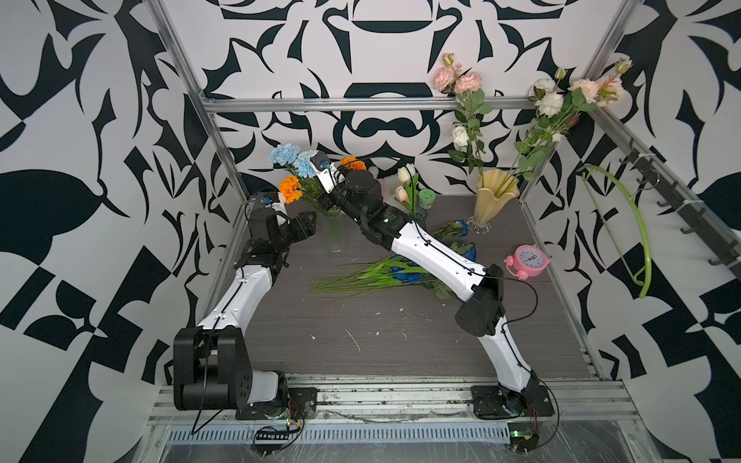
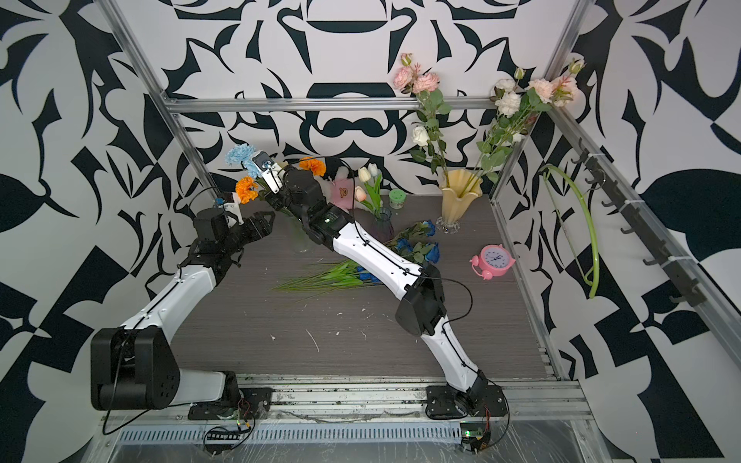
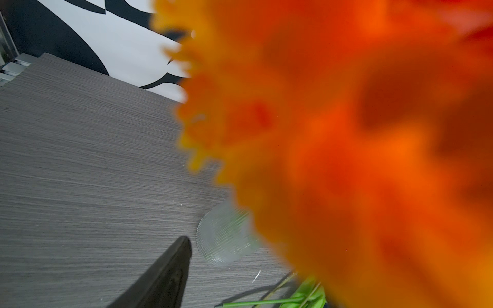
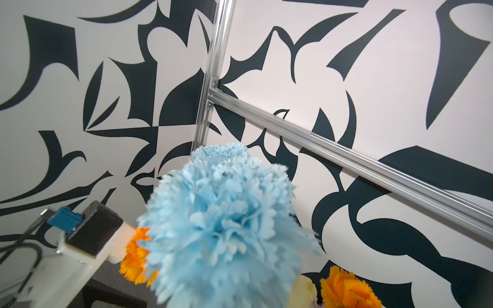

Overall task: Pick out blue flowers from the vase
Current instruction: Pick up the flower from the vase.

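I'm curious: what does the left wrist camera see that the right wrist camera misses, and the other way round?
Only the left wrist view shows the ribbed base of a clear glass vase, green stems lying flat and one dark gripper finger. Only the right wrist view shows the pale-blue carnations, close up. Both show orange marigold blooms, heavily blurred in the left wrist view, and the black-and-white patterned wall.
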You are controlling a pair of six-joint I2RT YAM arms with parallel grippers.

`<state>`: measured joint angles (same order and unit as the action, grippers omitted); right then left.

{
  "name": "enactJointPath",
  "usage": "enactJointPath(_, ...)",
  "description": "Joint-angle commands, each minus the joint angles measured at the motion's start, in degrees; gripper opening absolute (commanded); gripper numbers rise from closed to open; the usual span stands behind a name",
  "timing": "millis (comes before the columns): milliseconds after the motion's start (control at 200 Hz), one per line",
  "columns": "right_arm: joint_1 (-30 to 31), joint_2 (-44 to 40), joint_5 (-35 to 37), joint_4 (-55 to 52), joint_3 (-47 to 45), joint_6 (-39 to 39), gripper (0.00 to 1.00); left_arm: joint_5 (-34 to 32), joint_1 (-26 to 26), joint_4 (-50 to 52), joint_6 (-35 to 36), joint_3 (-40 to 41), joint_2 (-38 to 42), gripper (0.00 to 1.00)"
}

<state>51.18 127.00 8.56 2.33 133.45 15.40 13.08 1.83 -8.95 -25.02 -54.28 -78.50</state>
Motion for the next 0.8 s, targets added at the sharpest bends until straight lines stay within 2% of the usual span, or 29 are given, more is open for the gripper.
enactJointPath(0, 0.4, -4.1, -0.5, 4.7, -1.3, -2.0, 0.0, 0.1, -0.3, -0.5, 1.0, -0.6, 0.1, 0.78)
enactJointPath(430, 0.4, -18.4, -2.0, 10.7, -11.6, -11.0, 0.0, 0.0, -0.3, -0.2, 1.0, -1.3, 0.4, 0.78)
enactJointPath(610, 0.3, -28.0, -0.7, 20.7, -23.2, -16.3, 0.0, -0.2, -0.3, 0.8, 1.5, -1.8, 0.6, 0.78)
enactJointPath(780, -2.6, -36.6, 2.0, 26.2, -33.7, -26.0, 0.0, -0.9, -0.3, 2.2, 3.2, -2.6, 1.1, 0.78)
enactJointPath(795, -2.9, -37.2, 3.8, 26.2, -34.6, -27.0, 0.0, -1.0, -0.4, 2.4, 3.4, -2.7, 1.1, 0.78)
